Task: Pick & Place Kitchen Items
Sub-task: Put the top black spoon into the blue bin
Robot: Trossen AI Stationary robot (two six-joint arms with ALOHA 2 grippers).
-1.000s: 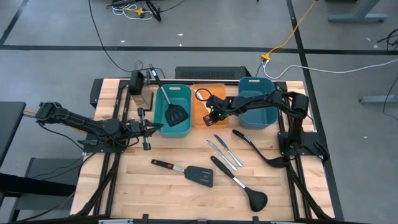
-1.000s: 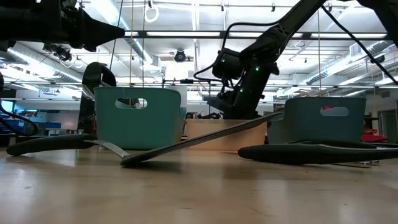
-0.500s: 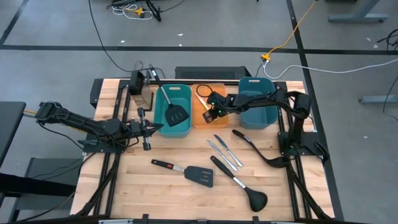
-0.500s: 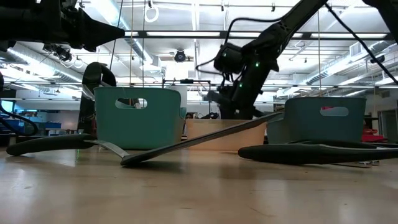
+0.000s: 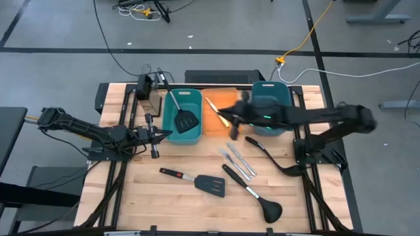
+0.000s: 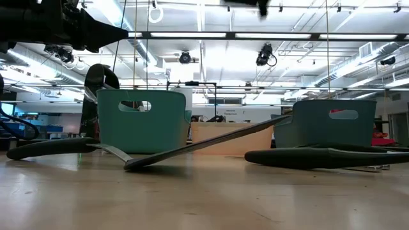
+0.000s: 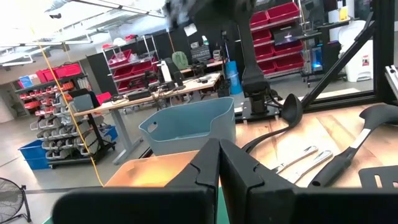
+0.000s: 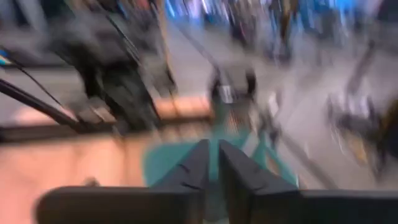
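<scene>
My left gripper (image 5: pixel 156 135) is shut and empty at the table's left, beside the left teal bin (image 5: pixel 172 136). My right gripper (image 5: pixel 231 123) is blurred, high above the orange bin (image 5: pixel 211 126), and its fingers (image 8: pixel 205 163) stand together on nothing. A thin yellowish stick (image 5: pixel 212 105) lies in the orange bin. One black spatula (image 5: pixel 184 118) stands in the left teal bin, its handle leaning on the far rim. On the table lie the other spatula (image 5: pixel 200 180), two ladles (image 5: pixel 254 195) (image 5: pixel 270 156) and silver knives (image 5: pixel 236 159).
A second teal bin (image 5: pixel 279 124) stands at the back right, partly under my right arm. A black box (image 5: pixel 146 92) sits at the back left. Bare wood lies along the near edge and at the near left.
My right arm has risen fast from just over the orange bin, leaving the low view at the top, and its gripper has shifted a little toward the table's back edge. The yellowish stick now shows in the orange bin.
</scene>
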